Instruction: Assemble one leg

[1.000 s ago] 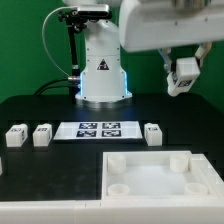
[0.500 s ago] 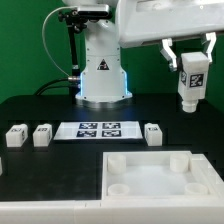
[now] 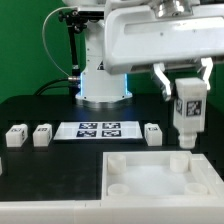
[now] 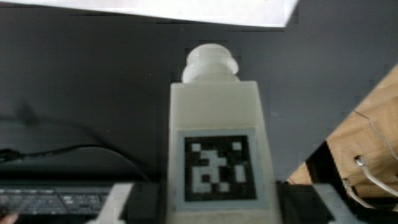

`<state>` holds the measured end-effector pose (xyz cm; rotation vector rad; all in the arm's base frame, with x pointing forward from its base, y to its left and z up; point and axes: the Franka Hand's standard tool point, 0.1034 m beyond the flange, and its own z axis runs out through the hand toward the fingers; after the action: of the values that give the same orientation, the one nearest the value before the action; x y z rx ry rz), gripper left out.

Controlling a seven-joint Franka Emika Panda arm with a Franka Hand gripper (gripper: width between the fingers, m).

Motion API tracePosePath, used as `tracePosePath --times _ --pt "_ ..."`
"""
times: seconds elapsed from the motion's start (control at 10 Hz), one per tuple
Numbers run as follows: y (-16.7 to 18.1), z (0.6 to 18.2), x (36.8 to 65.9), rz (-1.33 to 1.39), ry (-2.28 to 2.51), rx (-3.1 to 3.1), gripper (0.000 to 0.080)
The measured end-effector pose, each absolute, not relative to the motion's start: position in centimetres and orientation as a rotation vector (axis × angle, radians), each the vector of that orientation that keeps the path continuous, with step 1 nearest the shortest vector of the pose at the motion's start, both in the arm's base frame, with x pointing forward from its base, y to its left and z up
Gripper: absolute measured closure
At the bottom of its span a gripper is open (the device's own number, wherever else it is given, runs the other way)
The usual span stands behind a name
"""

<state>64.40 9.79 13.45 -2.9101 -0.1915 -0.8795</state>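
My gripper (image 3: 187, 88) is shut on a white leg (image 3: 187, 112) with a black-and-white tag on its face. The leg hangs upright, peg end down, above the far right corner of the white tray (image 3: 150, 187), apart from it. In the wrist view the leg (image 4: 215, 150) fills the middle, with its rounded peg pointing away and the fingers (image 4: 157, 204) pressed on both its sides. Three more legs lie on the table: two at the exterior view's left (image 3: 15, 136) (image 3: 42, 133) and one near the tray (image 3: 152, 132).
The marker board (image 3: 100, 130) lies flat between the loose legs. The tray has round sockets at its corners (image 3: 117, 164). The robot base (image 3: 103, 75) stands behind the board.
The held leg has turned upright and come down, from high at the right to just above the tray's far right corner. The arm's white body has dropped lower into view.
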Motion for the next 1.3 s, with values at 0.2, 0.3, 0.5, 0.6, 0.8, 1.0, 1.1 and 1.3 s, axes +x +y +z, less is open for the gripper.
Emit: tracePosePath --times 0.2,0.3,0.5,0.6,0.8,1.0,1.1,1.3 --pt "11.0 11.6 64.1 -0.852 -0.193 -2.907 0.0508" --pt "11.3 10.9 63.8 -0.844 -0.192 -2.908 0.0508" --pt "11.6 10.6 63.5 -0.844 -0.198 -2.906 0.0508" --pt "11.6 10.3 63.3 -0.84 -0.198 -2.908 0.0508" --pt "11.4 9.7 63.1 -0.828 -0.201 -2.913 0.0508" --pt "11.2 9.0 62.9 -0.814 -0.199 -2.919 0.0508" --pt "11.3 8.6 62.9 -0.806 -0.198 -2.92 0.0508" --pt "11.3 8.0 62.9 -0.827 -0.194 -2.915 0.0508"
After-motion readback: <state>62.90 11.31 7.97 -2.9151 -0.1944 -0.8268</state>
